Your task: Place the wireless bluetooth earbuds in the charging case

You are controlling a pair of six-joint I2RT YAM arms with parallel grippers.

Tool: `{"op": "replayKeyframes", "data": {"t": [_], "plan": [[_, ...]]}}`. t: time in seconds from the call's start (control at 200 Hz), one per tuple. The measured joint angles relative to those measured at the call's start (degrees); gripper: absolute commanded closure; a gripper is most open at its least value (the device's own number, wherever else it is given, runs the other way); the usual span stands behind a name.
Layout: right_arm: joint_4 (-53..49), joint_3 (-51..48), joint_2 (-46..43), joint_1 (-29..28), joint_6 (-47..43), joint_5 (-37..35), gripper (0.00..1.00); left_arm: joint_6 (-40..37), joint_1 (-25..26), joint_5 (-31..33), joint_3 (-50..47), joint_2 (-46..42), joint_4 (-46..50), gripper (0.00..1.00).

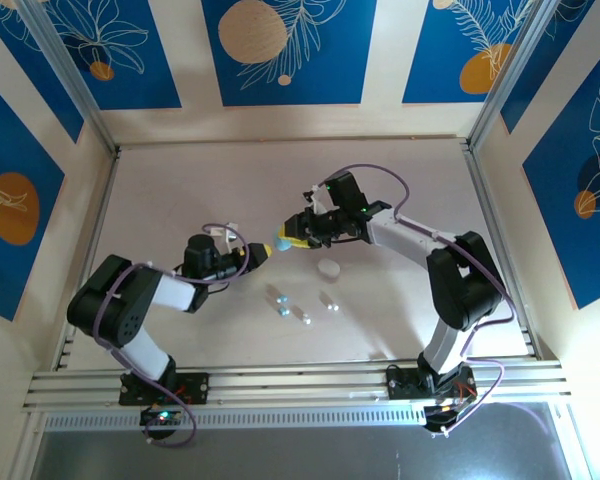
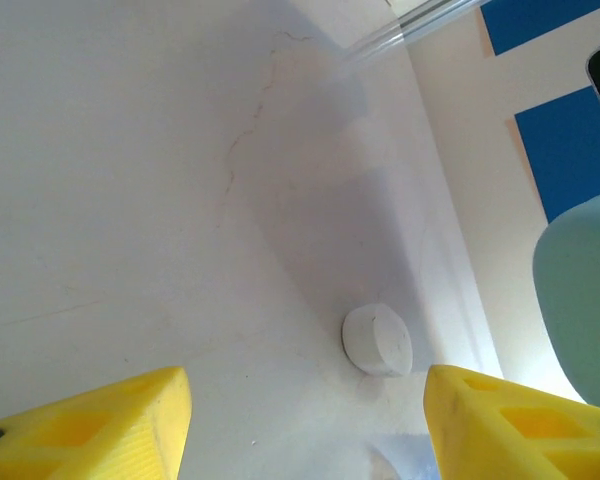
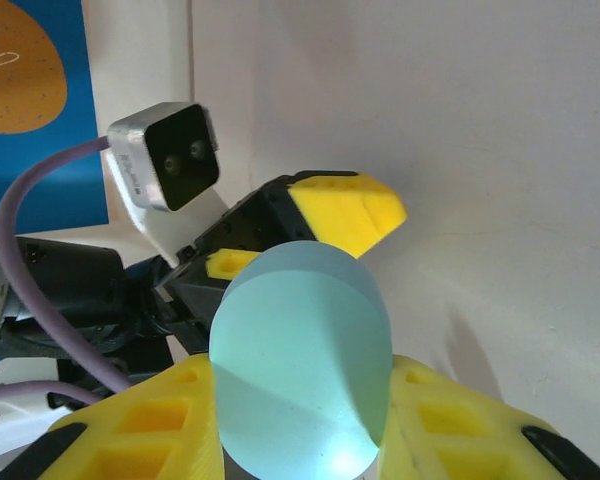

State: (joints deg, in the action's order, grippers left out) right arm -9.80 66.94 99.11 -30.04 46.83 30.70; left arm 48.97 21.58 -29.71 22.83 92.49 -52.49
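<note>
Right claw clamped on pale blue charging case, left claw parted just beside it; risk: the smooth, rounded case slips free and falls among the earbuds near it.

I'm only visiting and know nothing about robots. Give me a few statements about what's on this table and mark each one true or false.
1. The right gripper holds a pale blue case between its yellow fingers. True.
2. The left gripper is clamped on the white case. False: its jaws stand open with nothing between them, and the white case lies apart from it on the table.
3. The two grippers are close together above the table. True.
4. Every one of the earbuds sits inside a case. False: several tiny buds lie loose on the table, nearer the arm bases than the white case.
</note>
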Motion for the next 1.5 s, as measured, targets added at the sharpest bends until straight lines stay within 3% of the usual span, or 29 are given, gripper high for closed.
{"op": "replayKeyframes", "data": {"t": [0.13, 0.28, 0.405, 0.655, 1.501], "plan": [[-0.52, -1.03, -0.02, 0.55, -0.24, -0.46, 0.67, -1.68, 0.0, 0.92, -0.07, -4.72, 2.49, 0.35], [-1.07, -1.14, -0.02, 0.66, -0.42, -0.66, 0.67, -2.56, 0.09, 0.33, -0.42, -8.5, 0.59, 0.22], [-1.18, -1.14, 0.0, 0.44, -0.44, -0.68, 0.67, -3.04, 0.98, -0.57, -0.7, -8.96, -1.07, 0.17], [-1.18, -1.05, 0.13, -0.28, -0.42, -0.68, 0.67, -3.06, 4.2, -1.81, -0.59, -6.45, -2.29, 0.18], [-1.36, -1.05, 0.13, -1.51, -0.39, -0.87, 0.68, -3.3, 3.76, -1.6, -0.24, -5.4, -1.68, 0.2]]}}
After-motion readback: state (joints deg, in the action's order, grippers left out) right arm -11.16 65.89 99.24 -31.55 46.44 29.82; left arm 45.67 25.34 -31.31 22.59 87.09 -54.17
